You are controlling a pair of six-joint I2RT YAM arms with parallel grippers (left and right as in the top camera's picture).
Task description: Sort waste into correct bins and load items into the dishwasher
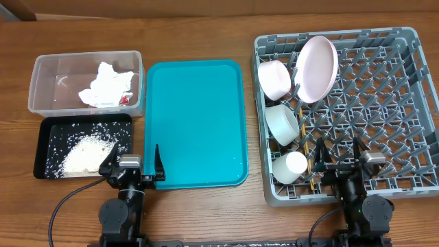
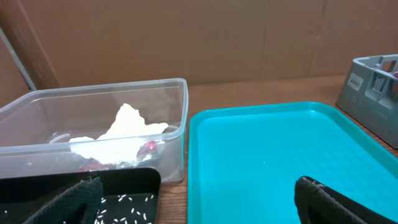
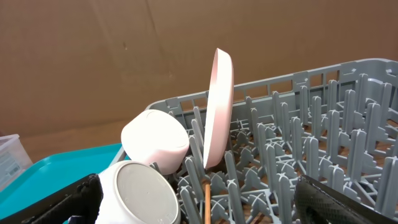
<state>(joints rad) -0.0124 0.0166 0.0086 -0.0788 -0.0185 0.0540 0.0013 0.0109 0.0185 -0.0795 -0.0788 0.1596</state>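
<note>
Landmark: we place everything from the teal tray [image 1: 195, 123], which lies mid-table.
Left gripper [image 1: 134, 165]: spread wide and holding nothing, at the tray's near left corner. One finger is over the black tray and the other over the teal tray.
Right gripper [image 1: 341, 159]: spread wide and holding nothing, right of the tray, over the rack's near edge.
Tub [image 1: 41, 89]: left of the tray's far half. We see the napkin [image 1: 105, 86] and the wrapper [image 1: 124, 99] inside it.
Black tray [image 1: 48, 137]: just left of the tray's near half, with rice [image 1: 86, 154] heaped and scattered in it.
Rack [image 1: 411, 103]: right of the tray, a little apart from it.
Plate [image 1: 316, 68]: on edge among the rack's far pegs, on the side towards the tray.
Bowls [image 1: 274, 77]: two, tipped on their sides along the rack's tray-side edge.
Cup [image 1: 288, 167]: on its side in the rack corner nearest the tray's near right corner.
Chopsticks [image 1: 317, 168]: among the pegs, just beside the cup on its side away from the tray.
</note>
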